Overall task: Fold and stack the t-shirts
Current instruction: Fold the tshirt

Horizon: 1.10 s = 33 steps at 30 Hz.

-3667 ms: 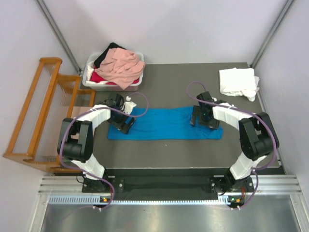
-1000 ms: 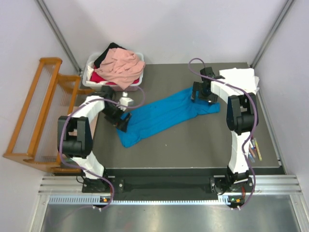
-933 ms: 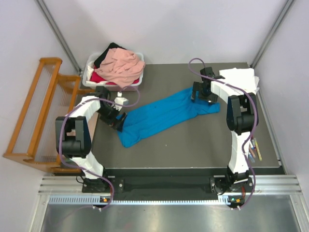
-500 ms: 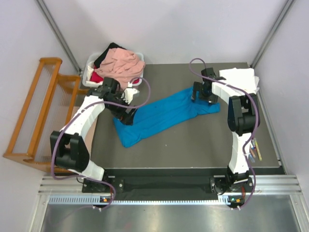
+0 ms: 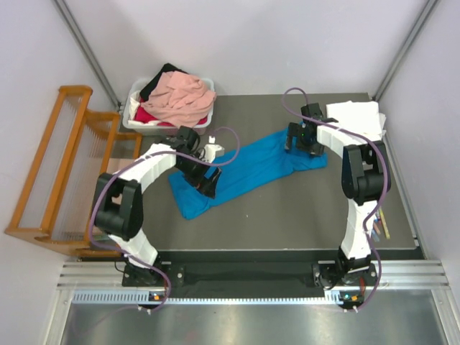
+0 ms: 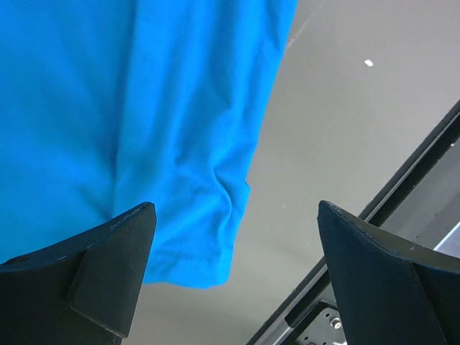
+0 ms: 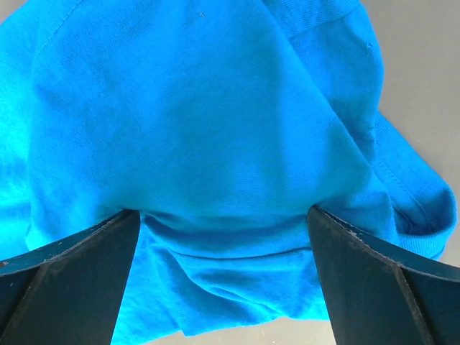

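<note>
A bright blue t-shirt [image 5: 251,169] lies folded in a long band, slanting from near left to far right on the grey table. My left gripper [image 5: 206,185] hovers open over its near-left end; in the left wrist view the blue t-shirt [image 6: 108,108] has its corner between the wide jaws of the left gripper [image 6: 237,277], with nothing gripped. My right gripper [image 5: 299,144] stands open over the far-right end, where the right gripper [image 7: 223,269] straddles bunched blue t-shirt [image 7: 194,129] cloth. A folded white t-shirt [image 5: 356,121] lies at the back right.
A white tub [image 5: 136,121] at the back left holds a heap of salmon-pink [image 5: 183,97], red and black t-shirts. A wooden slatted rack [image 5: 61,169] stands along the left edge. Some pens [image 5: 377,223] lie at the right edge. The table's dark front rail [image 6: 402,187] runs on the near side of the left gripper.
The left arm has risen and moved a little rightwards, still over the shirt's left end. The right gripper has moved farther back. The shirt, straight earlier, now lies slanted.
</note>
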Each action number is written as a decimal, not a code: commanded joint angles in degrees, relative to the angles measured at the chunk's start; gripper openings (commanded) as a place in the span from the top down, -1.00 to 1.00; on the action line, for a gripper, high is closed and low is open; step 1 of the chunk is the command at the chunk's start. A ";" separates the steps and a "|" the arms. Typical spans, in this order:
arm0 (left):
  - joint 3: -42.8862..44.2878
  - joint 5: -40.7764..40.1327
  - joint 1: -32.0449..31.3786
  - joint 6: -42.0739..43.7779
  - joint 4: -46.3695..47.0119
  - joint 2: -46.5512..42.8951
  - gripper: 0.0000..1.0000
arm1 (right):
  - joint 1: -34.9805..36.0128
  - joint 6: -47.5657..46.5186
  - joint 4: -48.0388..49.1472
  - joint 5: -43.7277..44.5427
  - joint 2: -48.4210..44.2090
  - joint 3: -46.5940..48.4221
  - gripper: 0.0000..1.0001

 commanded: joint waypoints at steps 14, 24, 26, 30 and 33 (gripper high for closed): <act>-4.69 -6.80 2.35 3.04 5.74 9.48 -0.96 | 0.23 0.63 0.09 -1.43 -1.70 3.56 -0.99; -10.49 -19.20 3.14 3.75 8.12 6.58 -0.96 | -0.13 0.45 -1.84 -1.16 5.24 11.83 -0.99; -10.67 -20.09 3.14 3.67 7.86 5.44 -0.96 | -0.04 0.89 -1.41 -2.04 6.13 12.27 -0.99; -10.32 -20.89 3.23 3.84 6.54 5.52 -0.96 | -0.13 1.33 -0.96 -2.30 6.92 12.80 -0.99; -9.97 -19.75 3.23 4.28 5.40 6.05 -0.96 | -0.13 1.33 -1.05 -2.30 8.15 13.93 -0.99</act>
